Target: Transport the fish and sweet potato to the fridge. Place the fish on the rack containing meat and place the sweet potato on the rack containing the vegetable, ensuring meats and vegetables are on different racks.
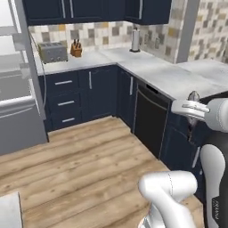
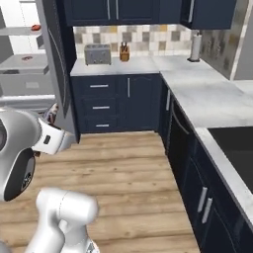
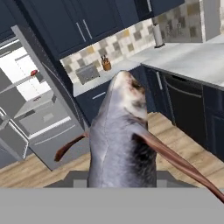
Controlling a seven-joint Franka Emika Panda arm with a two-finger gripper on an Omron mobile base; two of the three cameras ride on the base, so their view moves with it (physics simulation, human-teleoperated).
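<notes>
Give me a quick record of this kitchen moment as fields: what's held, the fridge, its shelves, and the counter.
held: fish, grey with reddish fins, in the shut tool
fridge: fridge open, white inside
upper shelf: vegetable, deep red
shelf below: meat, pink-red
counter: toaster, knife block, paper towel roll
fish placed: not yet

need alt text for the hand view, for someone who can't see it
A grey fish with reddish fins, held in the shut tool, rises from the bottom centre. Behind it to the left stands the open fridge, white inside with grey shelves; dark blue cabinets and a pale counter with a toaster run to the right.
</notes>
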